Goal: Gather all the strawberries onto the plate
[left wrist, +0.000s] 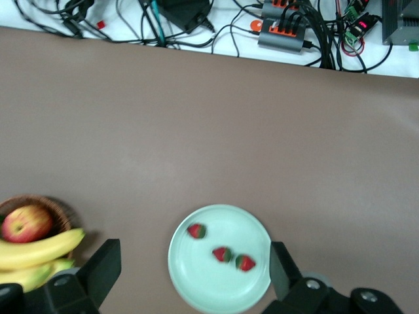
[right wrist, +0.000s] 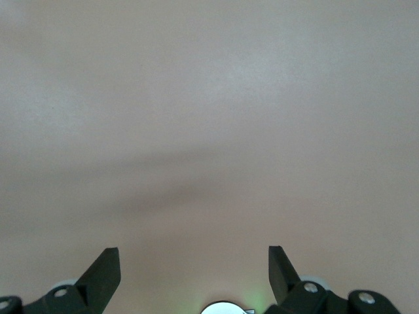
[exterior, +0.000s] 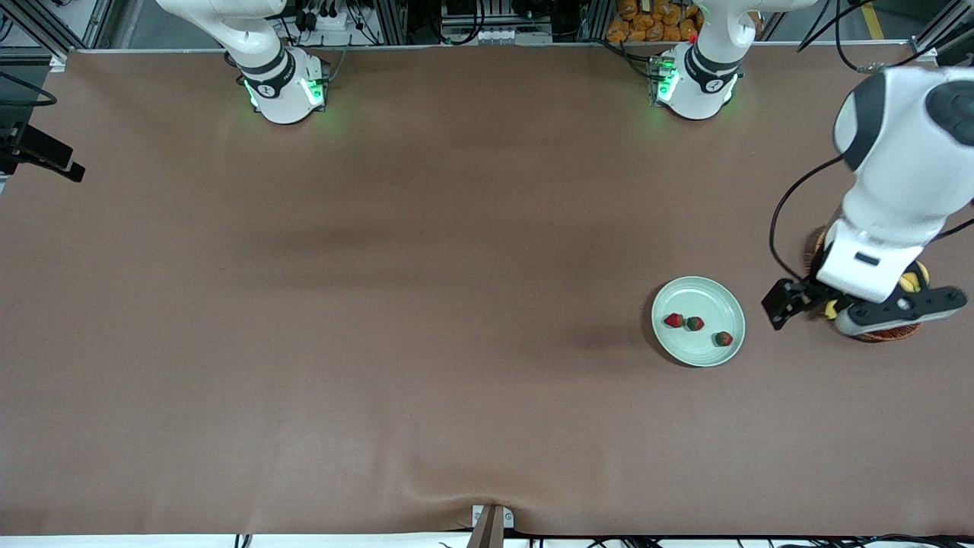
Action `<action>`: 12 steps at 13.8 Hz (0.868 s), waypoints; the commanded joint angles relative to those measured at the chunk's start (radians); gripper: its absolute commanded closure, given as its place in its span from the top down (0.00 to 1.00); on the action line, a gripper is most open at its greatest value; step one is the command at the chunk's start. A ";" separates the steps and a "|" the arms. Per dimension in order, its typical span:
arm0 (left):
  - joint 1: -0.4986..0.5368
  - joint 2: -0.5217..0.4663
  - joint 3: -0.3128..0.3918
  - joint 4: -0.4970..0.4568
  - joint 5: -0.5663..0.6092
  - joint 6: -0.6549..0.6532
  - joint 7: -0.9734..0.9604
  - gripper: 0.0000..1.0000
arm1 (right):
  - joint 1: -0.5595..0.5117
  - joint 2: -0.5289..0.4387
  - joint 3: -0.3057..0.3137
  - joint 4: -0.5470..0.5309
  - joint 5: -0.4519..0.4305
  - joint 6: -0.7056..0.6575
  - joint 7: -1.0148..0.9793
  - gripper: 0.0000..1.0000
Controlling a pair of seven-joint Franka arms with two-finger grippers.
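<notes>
The pale mint-green plate (exterior: 701, 295) lies toward the left arm's end of the table. Three strawberries lie on it: one (exterior: 673, 320), a second (exterior: 695, 323) and a third (exterior: 724, 339). The left wrist view shows the plate (left wrist: 216, 291) and the three berries (left wrist: 196, 231), (left wrist: 222, 254), (left wrist: 245, 263) from above. My left gripper (exterior: 890, 312) hangs in the air over the wicker basket beside the plate; in its wrist view (left wrist: 193, 254) it is open and empty. My right gripper (right wrist: 194, 261) is open and empty over bare brown table; it shows at the far left edge of the front view.
A brown wicker basket (exterior: 883, 332) stands beside the plate, mostly hidden under the left arm. It holds a red-yellow apple (left wrist: 26, 224) and yellow bananas (left wrist: 39, 250). Cables and electronics (left wrist: 281, 29) lie past the table edge in the left wrist view.
</notes>
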 commanded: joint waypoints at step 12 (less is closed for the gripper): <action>-0.023 -0.173 0.070 -0.015 -0.121 -0.205 0.141 1.00 | -0.003 0.006 0.006 0.022 -0.010 -0.013 0.017 1.00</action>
